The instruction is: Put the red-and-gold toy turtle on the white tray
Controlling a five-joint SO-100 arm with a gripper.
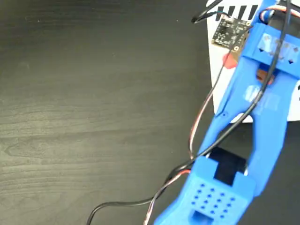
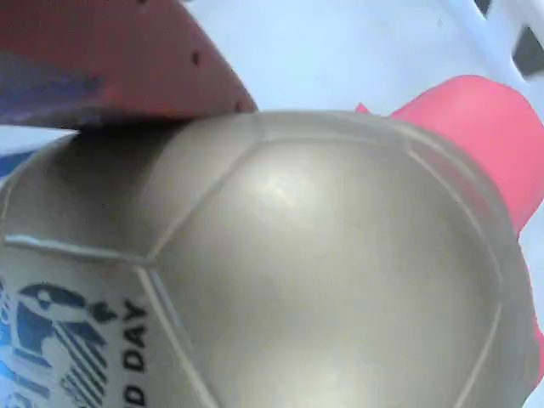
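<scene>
The red-and-gold toy turtle (image 2: 323, 272) fills the wrist view: its gold domed shell carries a black-and-white sticker at lower left, and a coral-red part sticks out at the right. My gripper (image 2: 195, 136) is shut on it, with one reddish finger (image 2: 110, 51) pressed on the shell's top left; the other finger is hidden. The white tray (image 2: 340, 51) lies right behind the turtle. In the fixed view the blue arm (image 1: 262, 108) reaches over the white tray (image 1: 218, 84) at the upper right, and only a small red bit of the turtle (image 1: 229, 61) shows beside it.
Dark wood-grain table (image 1: 93, 117) takes up the left and middle of the fixed view. Black and red cables (image 1: 197, 131) trail from the arm down to the bottom edge. A small circuit board (image 1: 228, 33) sits on the wrist above the tray's striped edge (image 1: 239, 10).
</scene>
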